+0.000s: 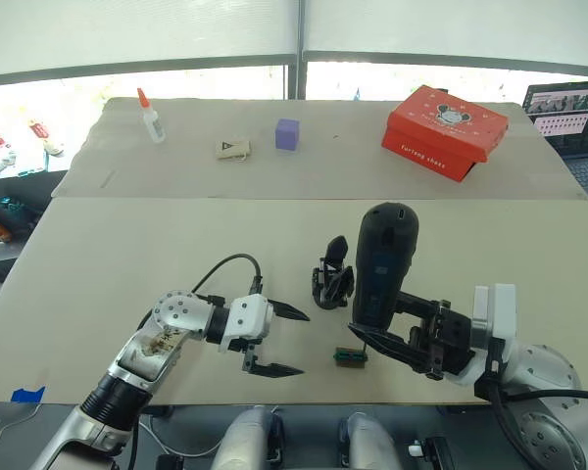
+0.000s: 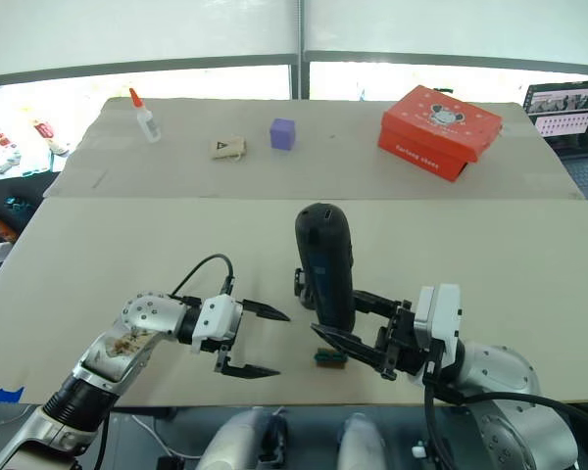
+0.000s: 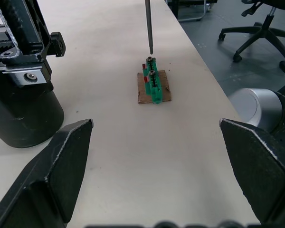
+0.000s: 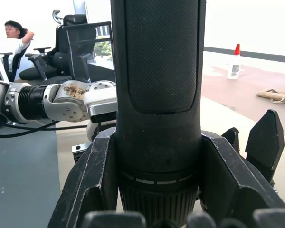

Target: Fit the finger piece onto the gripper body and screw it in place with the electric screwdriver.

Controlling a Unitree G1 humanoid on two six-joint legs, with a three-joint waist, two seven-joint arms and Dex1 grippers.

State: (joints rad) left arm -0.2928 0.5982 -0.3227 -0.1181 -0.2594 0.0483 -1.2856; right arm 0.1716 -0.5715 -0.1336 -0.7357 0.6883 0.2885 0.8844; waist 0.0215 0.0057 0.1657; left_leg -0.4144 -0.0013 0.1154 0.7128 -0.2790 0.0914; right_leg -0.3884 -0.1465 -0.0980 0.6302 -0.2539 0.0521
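The electric screwdriver (image 1: 382, 262) stands upright, bit down, with my right gripper (image 1: 377, 319) shut around its lower body; the right wrist view has its barrel (image 4: 156, 90) between the two fingers. Its thin bit (image 3: 148, 26) ends right at the far end of a small green block (image 3: 152, 84). The gripper body (image 1: 331, 276) stands just left of the screwdriver, a pointed black finger sticking up from it, and its round base (image 3: 20, 102) is close by my left finger. My left gripper (image 1: 292, 343) hangs open, left of the block, holding nothing. A loose finger piece is out of view.
At the table's back lie a red box (image 1: 445, 131), a purple cube (image 1: 288, 133), a glue bottle (image 1: 151, 116) and a small tag (image 1: 232, 149). A laptop (image 1: 566, 116) sits far right. The table's front edge (image 1: 304, 399) is close. A person (image 4: 12, 33) sits in the background.
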